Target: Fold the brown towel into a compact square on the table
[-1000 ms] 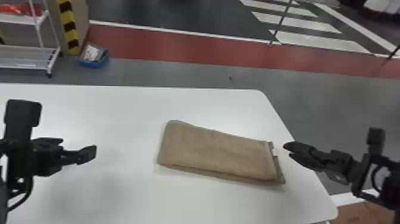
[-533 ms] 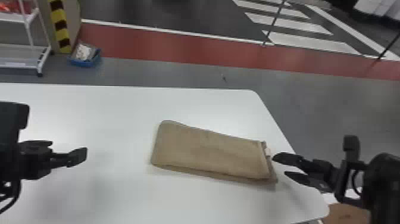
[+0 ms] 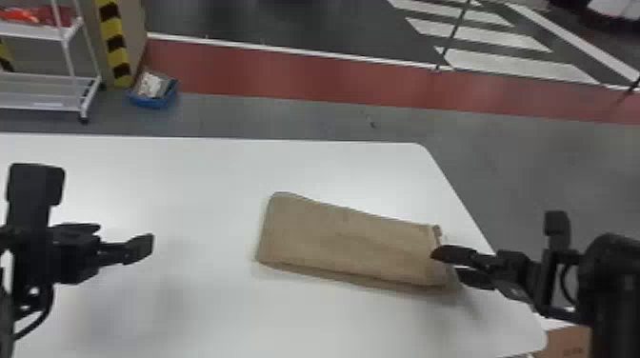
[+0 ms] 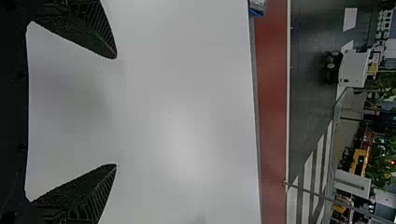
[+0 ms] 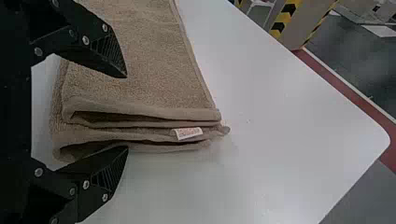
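Because the brown towel [image 3: 352, 243] lies as a layered oblong, longer than it is wide, at least one more fold appears due before it meets the requirement of a compact square. It rests flat on the surface [image 3: 205, 190], toward the robot's right, its long sides running roughly left to right. The lower layer projects slightly along the near side, a minor misalignment. At the right end, the layers lie loose and part-open, with a white label [image 5: 188, 133] between them.

The right hand [image 5: 127, 112] is released, its fingers spread at that end: one above the upper layers, the other by the lower layers' edge. Contact cannot be confirmed. The placement seems intended to take the stack together; closing too shallowly could catch only some layers. The left hand [image 4: 116, 110] is also released, parked over the surface well apart from the towel.

As to room, the right arm comes in across the surface's right edge, close to the towel, so little support remains on that side. Leftward, a broad stretch of surface separates the towel from the left hand, ample for carrying the end over. The far edge stands well off; the blue bin [image 3: 153, 97] sits on the floor beyond it.
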Action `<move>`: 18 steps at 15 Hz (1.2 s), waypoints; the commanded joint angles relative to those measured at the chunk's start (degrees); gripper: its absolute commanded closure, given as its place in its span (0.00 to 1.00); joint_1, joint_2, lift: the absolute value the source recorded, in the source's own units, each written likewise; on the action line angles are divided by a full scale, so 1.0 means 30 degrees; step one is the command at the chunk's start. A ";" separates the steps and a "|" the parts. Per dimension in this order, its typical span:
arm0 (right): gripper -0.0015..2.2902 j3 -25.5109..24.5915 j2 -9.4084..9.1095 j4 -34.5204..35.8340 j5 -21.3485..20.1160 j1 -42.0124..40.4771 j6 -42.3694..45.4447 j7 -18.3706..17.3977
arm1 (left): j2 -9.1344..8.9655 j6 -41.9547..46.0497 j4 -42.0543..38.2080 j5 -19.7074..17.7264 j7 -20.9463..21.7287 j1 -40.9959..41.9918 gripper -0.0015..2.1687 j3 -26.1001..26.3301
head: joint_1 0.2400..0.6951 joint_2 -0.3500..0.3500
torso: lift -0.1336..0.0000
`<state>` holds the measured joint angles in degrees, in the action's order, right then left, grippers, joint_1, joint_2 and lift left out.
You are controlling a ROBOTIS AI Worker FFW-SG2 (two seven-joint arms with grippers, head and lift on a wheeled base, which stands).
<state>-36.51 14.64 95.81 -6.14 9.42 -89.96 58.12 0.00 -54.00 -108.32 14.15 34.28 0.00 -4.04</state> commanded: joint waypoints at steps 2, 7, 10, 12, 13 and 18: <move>0.40 0.0422 0.0100 -0.0089 -0.0033 0.0140 -0.0040 0.0196 | -0.0050 0.0202 0.0218 0.0000 0.0001 -0.0029 0.02 -0.0031 | 1.00 0.14 | 0.07; 0.78 0.0012 0.0159 -0.0089 0.0113 0.0345 -0.0040 0.0489 | -0.0050 0.0377 0.0247 0.0000 0.0030 -0.0058 0.02 -0.0119 | 1.00 0.15 | 0.07; 0.78 -0.1072 0.0218 -0.0089 0.0465 0.0345 -0.0040 0.1221 | -0.0050 0.0377 0.0247 0.0000 0.0059 -0.0087 0.02 -0.0119 | 1.00 0.15 | 0.07; 0.75 -0.0926 0.0657 -0.0060 0.0201 0.0199 -0.0040 0.2042 | -0.0050 0.0377 0.0218 0.0000 0.0059 -0.0087 0.02 -0.0119 | 1.00 0.14 | 0.07; 0.54 -0.0691 0.0657 -0.0060 -0.0063 -0.0006 -0.0040 0.2305 | -0.0050 0.0377 0.0218 0.0000 0.0059 -0.0087 0.02 -0.0090 | 1.00 0.13 | 0.07; 0.00 -0.1043 0.1009 0.0379 -0.0678 -0.0270 -0.0040 0.3360 | -0.0050 0.0377 0.0101 0.0000 0.0059 0.0001 0.02 0.0027 | 1.00 0.11 | 0.07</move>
<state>-39.29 17.09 96.34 -7.47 8.82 -89.96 67.53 0.00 -52.90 -107.85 14.15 34.44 -0.11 -3.89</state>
